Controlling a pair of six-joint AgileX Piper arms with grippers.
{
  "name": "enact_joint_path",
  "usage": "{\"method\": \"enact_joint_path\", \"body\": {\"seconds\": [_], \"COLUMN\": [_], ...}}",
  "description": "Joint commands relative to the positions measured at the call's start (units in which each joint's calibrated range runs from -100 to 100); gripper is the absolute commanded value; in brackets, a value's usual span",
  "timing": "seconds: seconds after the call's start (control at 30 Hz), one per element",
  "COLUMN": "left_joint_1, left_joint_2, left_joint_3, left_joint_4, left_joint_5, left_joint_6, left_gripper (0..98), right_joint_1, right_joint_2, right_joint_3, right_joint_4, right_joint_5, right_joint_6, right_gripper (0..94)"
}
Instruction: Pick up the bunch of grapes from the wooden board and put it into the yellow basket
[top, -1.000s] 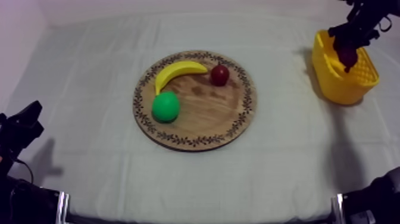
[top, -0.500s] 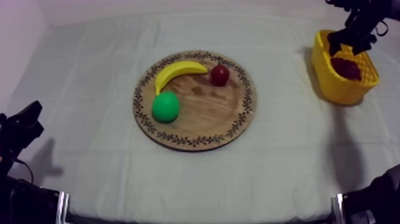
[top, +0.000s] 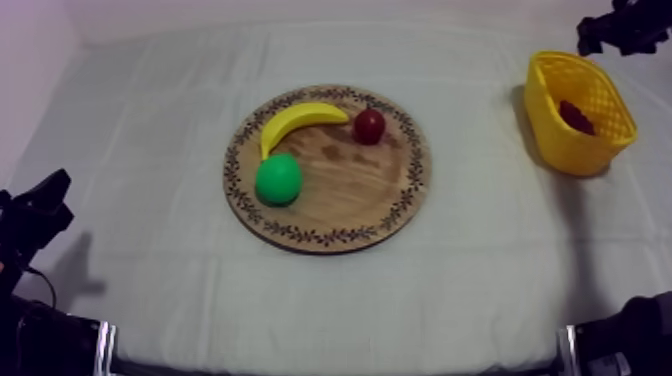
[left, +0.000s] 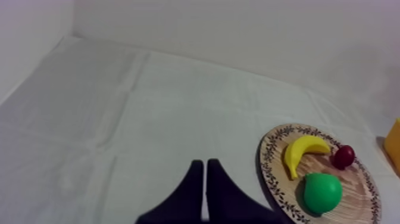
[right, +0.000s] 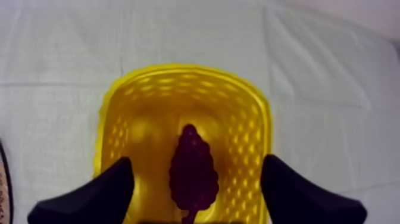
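Now, top view: bunch of grapes (top: 574, 115) lies inside yellow basket (top: 558, 150), released moments ago; my right gripper (top: 605, 32) has lifted clear.

Left wrist: my left gripper (left: 205, 179) closed, empty, near wooden board (left: 355, 182).

Right wrist: fingers (right: 89, 196) wide apart, empty. Task apparently complete.

Colours for you: the yellow basket (top: 556, 135) has walls dotted with a small-hole lattice, and the bunch of grapes (right: 193, 170) is dark purple-red. The wooden board (top: 345, 195) is mid-brown grain with a dark leafy vine band round its rim. You'll read the banana (top: 296, 121) as yellow, the pear (top: 278, 179) bright green, the small red fruit (top: 369, 125) deep red. Cloth (top: 150, 250) grey-white — left gripper (left: 205, 170) and right gripper (right: 196, 164) black.
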Motion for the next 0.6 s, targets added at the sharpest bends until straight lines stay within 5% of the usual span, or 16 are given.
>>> {"method": "enact_joint_path", "body": {"seconds": [0.0, 0.57], "left_joint_1": [0.0, 0.0], "left_joint_2": [0.0, 0.0], "left_joint_3": [0.0, 0.0], "left_joint_4": [0.00, 0.00], "left_joint_5": [0.0, 0.0], "left_joint_6": [0.0, 0.0], "left_gripper": [0.1, 0.1], "right_joint_1": [0.0, -2.7], "right_joint_2": [-6.9, -38.7], "right_joint_3": [2.7, 33.5], "right_joint_4": [0.1, -0.2], "right_joint_5": [-1.3, -18.5], "right_joint_6": [-0.3, -2.4], "right_gripper": [55.7, 39.0]}}
